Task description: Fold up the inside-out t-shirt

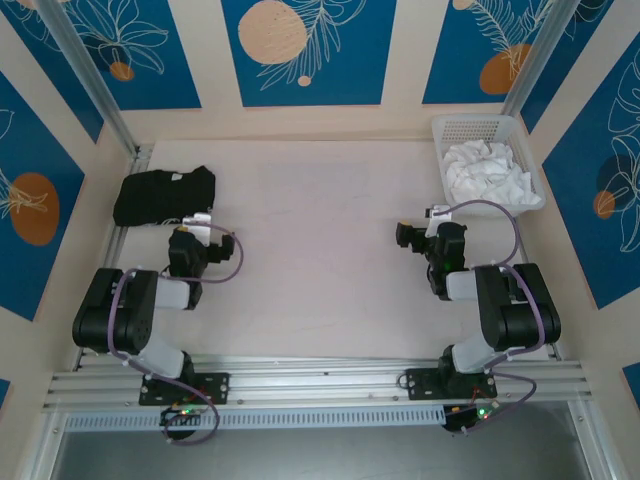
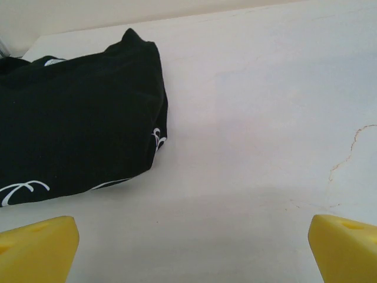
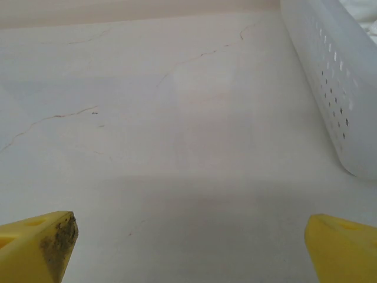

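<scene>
Black folded garment [image 1: 163, 195]: far left of the basket [image 1: 476, 129], cut off at the frame edge in my left wrist view.
My left pincer [image 2: 188, 244]: jaws wide, holding nothing.
Table [image 1: 320, 220]: bare open room left of the basket.
My right pincer [image 3: 188, 247]: jaws wide, holding nothing, just left of the basket.
White t-shirt [image 1: 485, 172]: bunched inside the basket, sleeves and hems indistinguishable.

t-shirt [image 1: 487, 172] in basket [image 1: 478, 128]; garment [image 1: 160, 195] far left

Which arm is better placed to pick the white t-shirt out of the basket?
Probably the right. The right gripper, open, sits near the basket holding the white t-shirt; the left gripper is on the opposite side, beside the black garment.
</scene>
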